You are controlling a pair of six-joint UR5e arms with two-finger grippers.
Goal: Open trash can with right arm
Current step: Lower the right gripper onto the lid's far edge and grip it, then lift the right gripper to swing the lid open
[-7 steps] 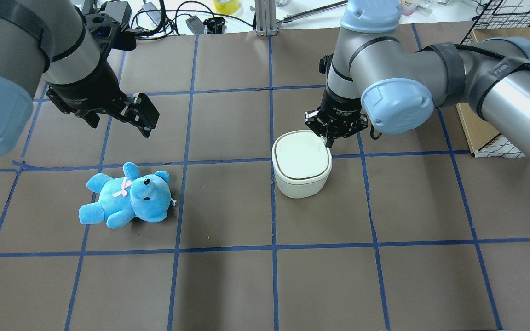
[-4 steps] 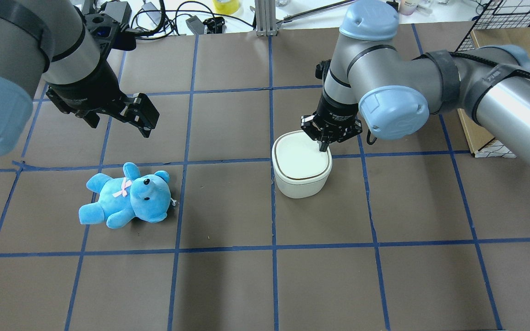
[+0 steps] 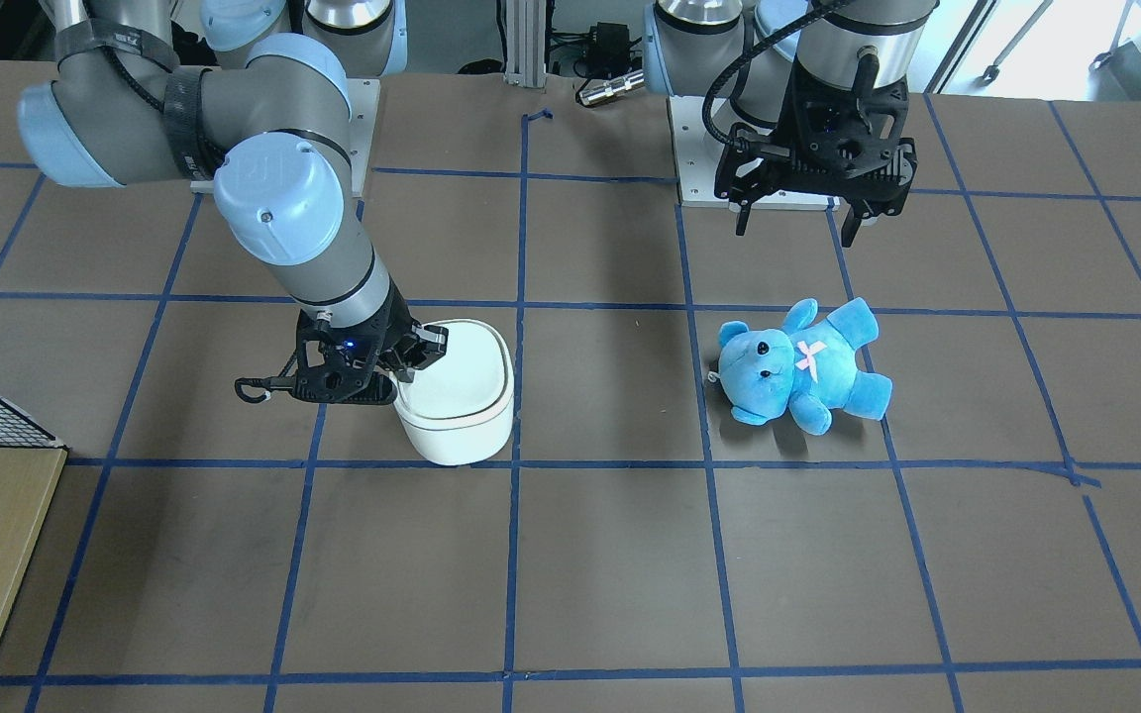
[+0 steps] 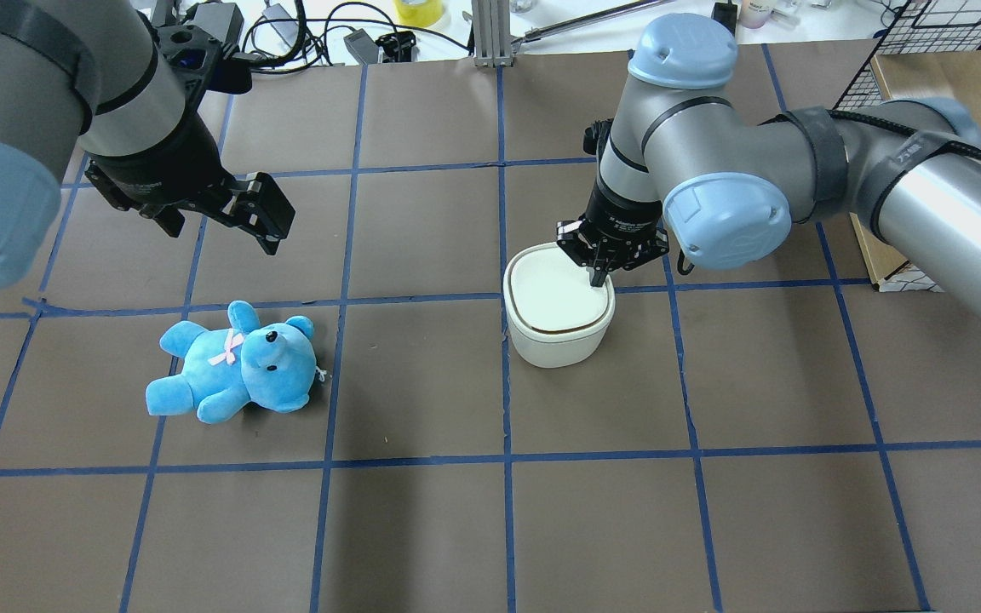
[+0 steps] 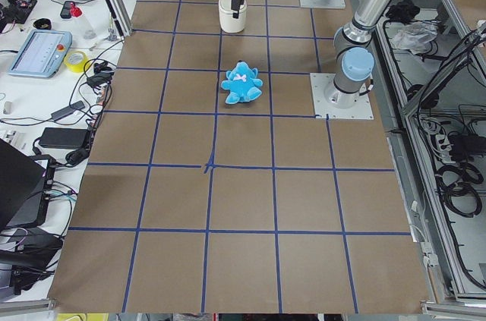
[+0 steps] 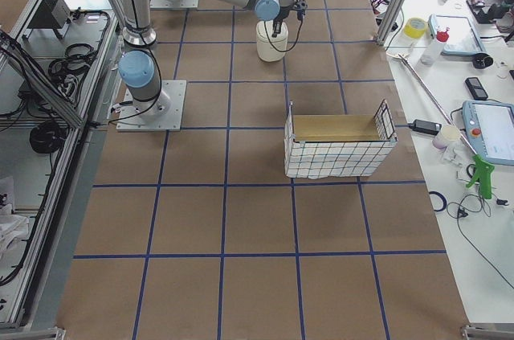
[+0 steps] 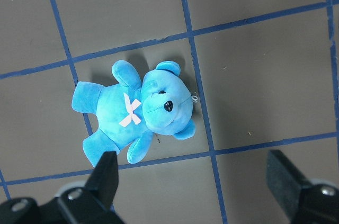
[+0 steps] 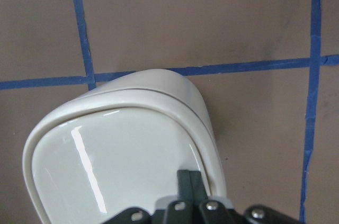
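The white trash can stands mid-table, its flat lid down; it also shows in the front view and the right wrist view. My right gripper is shut, with its fingertips together on the lid's far right corner, by the rim. It shows with a blue light in the front view. My left gripper is wide open and empty, hovering above and behind the blue plush bear. The left wrist view shows the gripper over the bear.
An empty wire basket with a wooden bottom stands at the table's right edge, close to my right arm's elbow; it also shows in the right side view. Cables and small devices lie past the far edge. Blue tape lines cross the brown table.
My shut right gripper moved from just beyond the can's far right corner in over the lid and down onto it. The can, the bear and my left arm have not moved.
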